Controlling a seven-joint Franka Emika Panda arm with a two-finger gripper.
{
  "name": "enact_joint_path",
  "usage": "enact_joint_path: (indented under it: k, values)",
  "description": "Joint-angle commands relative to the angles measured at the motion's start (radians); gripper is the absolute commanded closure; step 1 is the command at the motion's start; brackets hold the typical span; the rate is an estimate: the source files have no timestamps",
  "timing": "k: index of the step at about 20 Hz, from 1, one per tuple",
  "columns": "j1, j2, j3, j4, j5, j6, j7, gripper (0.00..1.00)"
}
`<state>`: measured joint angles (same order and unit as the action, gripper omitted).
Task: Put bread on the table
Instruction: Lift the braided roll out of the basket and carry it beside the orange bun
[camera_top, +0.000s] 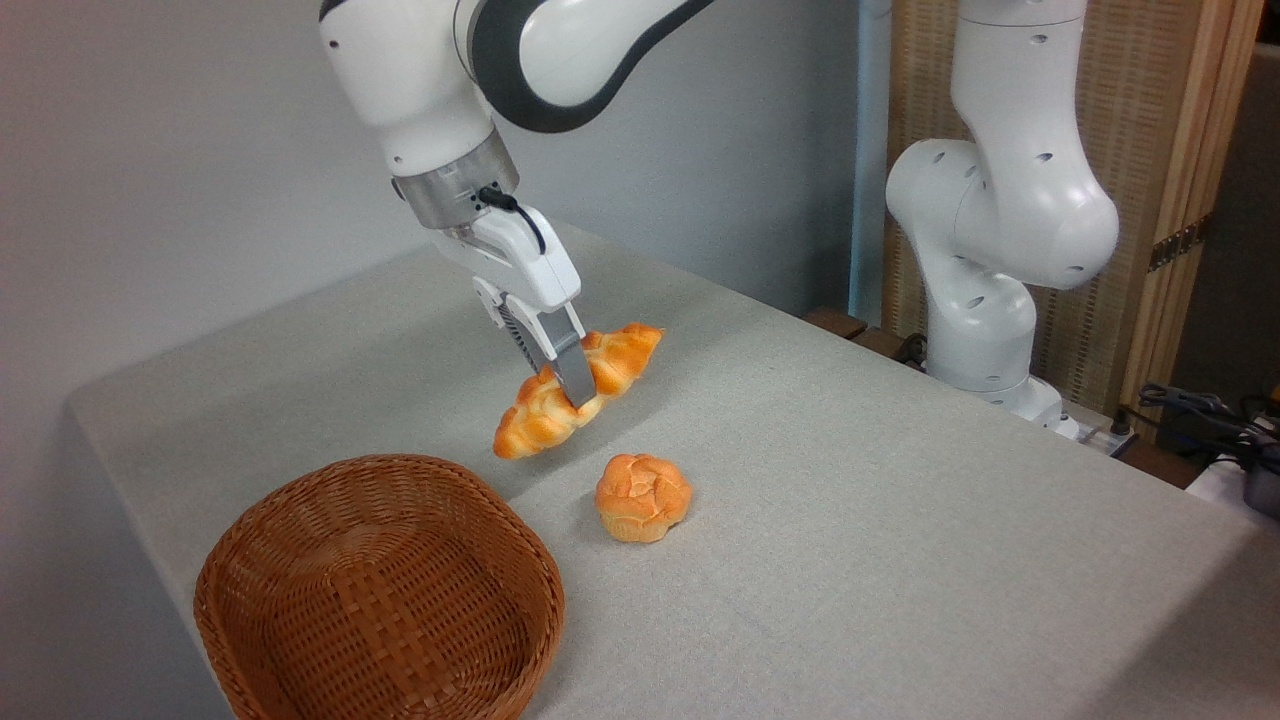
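- Behind the pincer I see a plain grey wall, and off to its right a slatted wooden screen whose top and right side run out of frame.
- Under the pincer, the table (900, 560) stretches away in a light grey-beige cloth; its near and right edges are cut off, so I cannot see how far it goes.
- Above the pincer, the white arm (450, 90) enters from the top edge; its upper links are cropped, and a second white arm shows at far right.
- Below and to the left of the pincer sits the brown wicker basket (300, 520), its bottom rim cut by the lower edge. What I can see of the inside holds nothing.
- The bread (545, 415), the long braided loaf, is in the pincer's grip, tilted with its left tip lower and its right tip raised. A shadow lies on the cloth beneath it, and it looks lifted clear, though I cannot be sure the low tip is off the cloth.
- The pincer (570, 385) is closed around the loaf's middle. I see the near finger across the crust; the far finger is mostly hidden behind the loaf.
- Below and slightly right of the pincer, the small round bun (642, 497) rests on the cloth, near the loaf but apart from it.
- At far right, a tangle of dark cables (1200, 410) is too blurred for me to sort out.
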<state>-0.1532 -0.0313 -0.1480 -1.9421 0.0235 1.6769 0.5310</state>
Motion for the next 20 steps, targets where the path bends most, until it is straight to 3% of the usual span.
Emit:
enact_joint_path:
  k: [1,3,4,6,8,20]
  values:
    - [-0.020,0.013,0.019,-0.021,-0.013,0.030,-0.011,0.51]
    - [-0.038,0.060,0.019,-0.021,-0.010,0.044,-0.083,0.43]
    - [-0.051,0.077,0.019,-0.021,-0.004,0.061,-0.121,0.29]
    - [-0.057,0.097,0.016,-0.021,0.007,0.084,-0.160,0.19]
    - [-0.057,0.094,0.016,-0.020,0.007,0.086,-0.160,0.01]
    - [-0.054,0.088,0.016,-0.012,0.006,0.086,-0.146,0.00]
